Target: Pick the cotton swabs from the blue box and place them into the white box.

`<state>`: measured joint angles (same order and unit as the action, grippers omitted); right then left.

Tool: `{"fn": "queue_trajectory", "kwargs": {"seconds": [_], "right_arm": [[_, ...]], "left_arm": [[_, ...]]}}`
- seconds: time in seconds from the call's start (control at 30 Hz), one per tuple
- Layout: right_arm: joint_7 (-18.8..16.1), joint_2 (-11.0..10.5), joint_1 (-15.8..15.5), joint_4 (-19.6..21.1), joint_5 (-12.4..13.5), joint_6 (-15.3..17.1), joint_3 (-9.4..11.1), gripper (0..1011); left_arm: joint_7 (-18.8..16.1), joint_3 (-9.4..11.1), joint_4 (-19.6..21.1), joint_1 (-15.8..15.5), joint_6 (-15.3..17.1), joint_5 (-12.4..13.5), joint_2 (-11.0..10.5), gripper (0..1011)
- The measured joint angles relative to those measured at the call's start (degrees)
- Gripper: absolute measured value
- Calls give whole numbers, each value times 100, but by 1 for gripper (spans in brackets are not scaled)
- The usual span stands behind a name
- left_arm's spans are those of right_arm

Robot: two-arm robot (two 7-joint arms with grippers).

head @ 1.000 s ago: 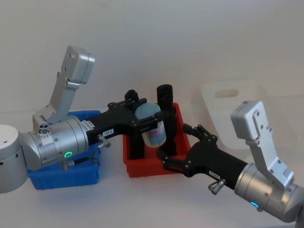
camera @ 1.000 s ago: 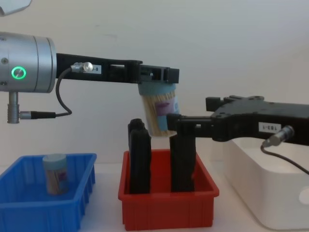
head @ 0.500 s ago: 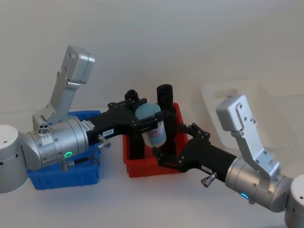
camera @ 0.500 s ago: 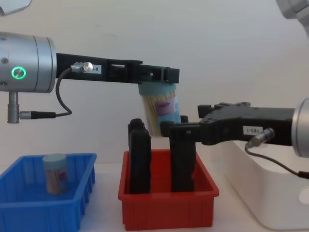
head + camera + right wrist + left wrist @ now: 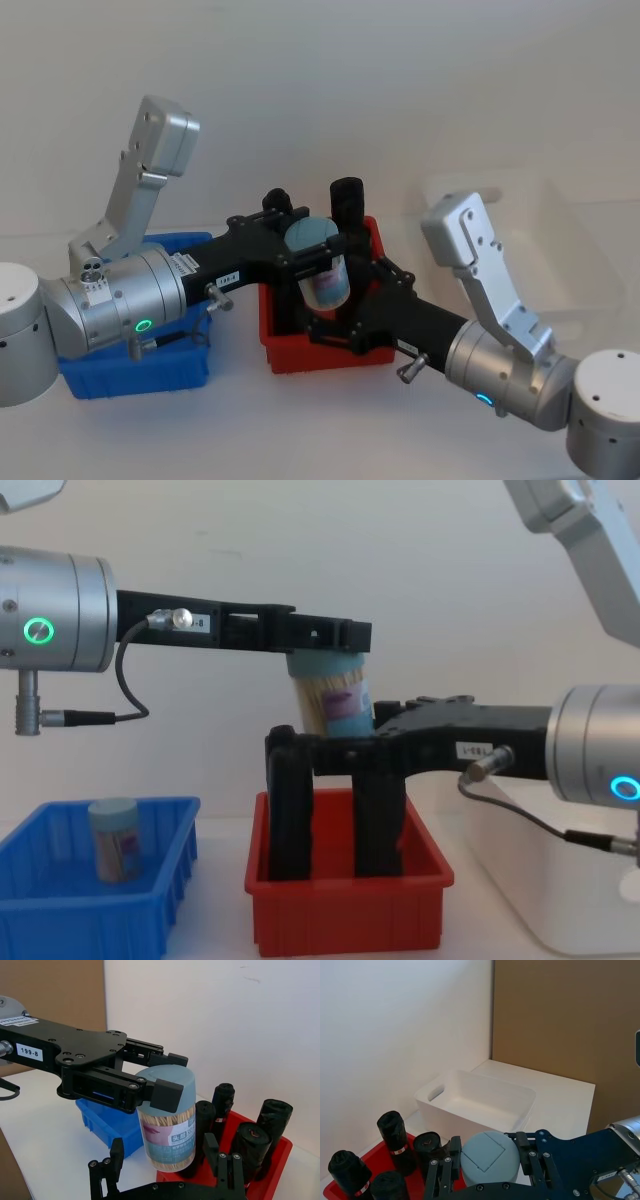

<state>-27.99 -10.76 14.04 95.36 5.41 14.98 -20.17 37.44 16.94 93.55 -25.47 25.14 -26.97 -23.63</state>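
Moved leftward since before, the right gripper (image 5: 164,1147) holds its fingers apart around the lower part of the cotton swabs (image 5: 335,706) — the left gripper (image 5: 326,640) clamps their lid, above the red bin (image 5: 350,916); beyond, the white box (image 5: 466,1118).

Red bin (image 5: 345,915) holding four black rolls (image 5: 274,1112), set on the white bench (image 5: 300,430).
The bin is a low rectangular plastic tray with a rim and rests flat on the bench. The four rolls stand upright inside it, close together in two pairs, with their tops well above the rim. In the left wrist view at least two carry a narrow red-and-white band near the top. A plain white wall (image 5: 350,70) rises behind the bench. A brown panel (image 5: 560,1020) stands at the bench's far edge and meets the wall at a vertical corner.
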Motion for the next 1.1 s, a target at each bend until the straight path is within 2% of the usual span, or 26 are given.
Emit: {"fn": "queue_trajectory", "kwargs": {"seconds": [0.23,0.37,0.43,0.5,0.57,0.7,0.9,0.97,1.0,1.1], "right_arm": [[-21,103,126,-176,-77,-55,-57,1001],[-30,145,180,-249,-133,-79,-87,930],[-36,169,212,-289,-172,-86,-107,850],[-40,181,230,-310,-203,-92,-119,837],[-46,205,262,-347,-259,-105,-144,746],[-47,223,295,-380,-316,-118,-158,653],[-48,239,325,-408,-368,-132,-185,652],[-63,251,331,-409,-375,-142,-222,652],[-61,248,336,-412,-384,-144,-223,650],[-60,249,342,-415,-395,-149,-228,650]], "left_arm": [[0,0,0,0,0,0,0,670],[-1,0,0,0,0,0,0,670],[-1,0,0,0,0,0,0,670],[-1,0,0,0,0,0,0,670],[-1,0,0,0,0,0,0,670],[-3,-2,0,0,0,1,-2,670],[-4,-4,0,0,0,2,-1,672],[-1,3,0,0,0,0,3,699],[-1,1,0,0,0,0,2,756],[-1,2,0,0,0,0,2,824]]}}
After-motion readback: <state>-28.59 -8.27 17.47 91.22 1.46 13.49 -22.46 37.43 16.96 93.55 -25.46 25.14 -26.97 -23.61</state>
